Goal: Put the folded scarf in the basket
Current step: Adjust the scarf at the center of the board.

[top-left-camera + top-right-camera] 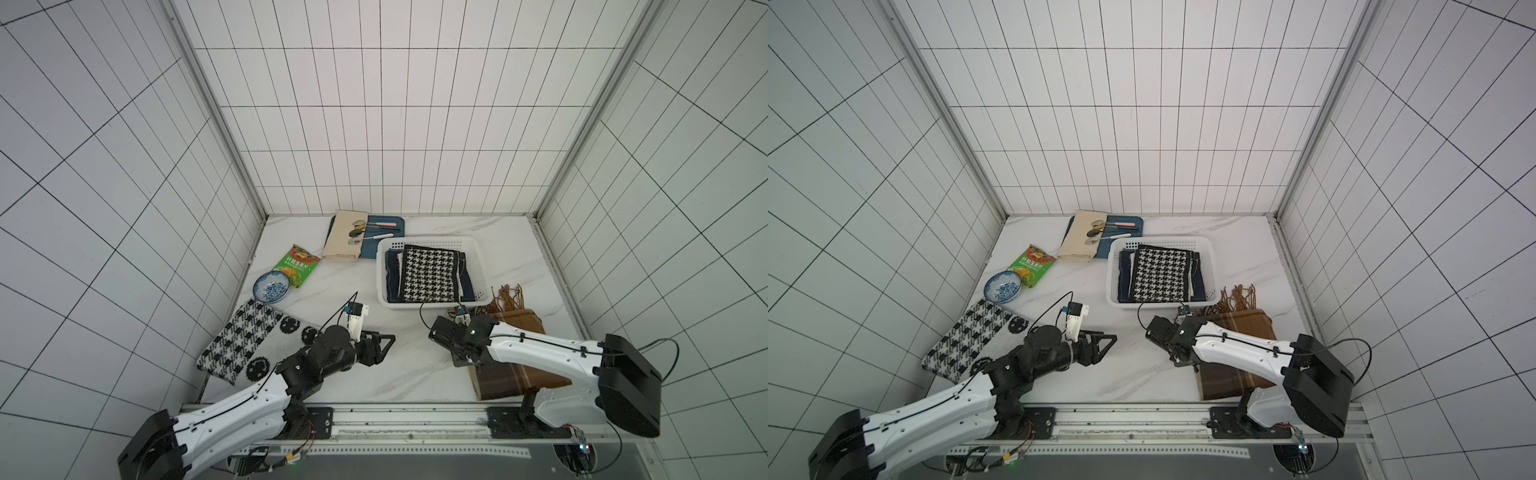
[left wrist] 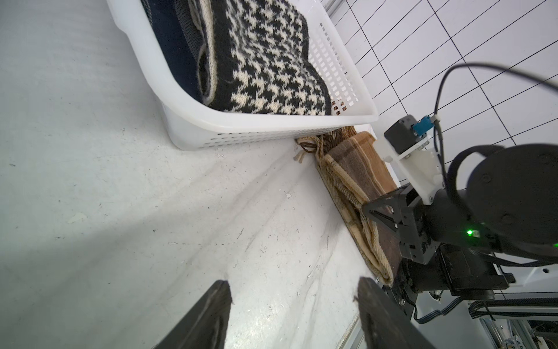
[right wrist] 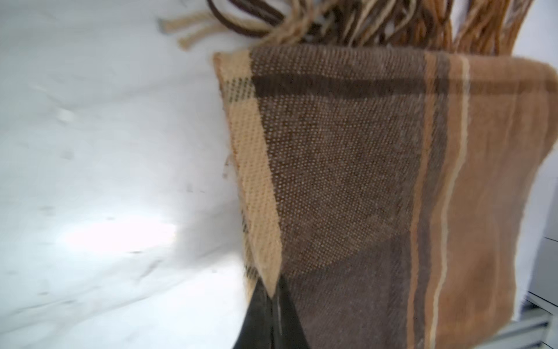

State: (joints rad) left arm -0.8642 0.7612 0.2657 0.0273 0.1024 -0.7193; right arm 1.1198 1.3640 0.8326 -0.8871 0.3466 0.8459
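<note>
The white perforated basket stands right of the table's middle and holds a folded black-and-white houndstooth scarf over dark navy cloth. In front of it, to the right, lies a folded brown plaid scarf, its fringe toward the basket. My right gripper is shut on that scarf's tan left edge. My left gripper hangs open and holds nothing, over bare table left of the brown scarf.
A second houndstooth scarf lies at the front left, partly under my left arm. Behind it sit a blue patterned bowl and a green snack bag. At the back, a dark-blue tray carries cutlery and a beige cloth.
</note>
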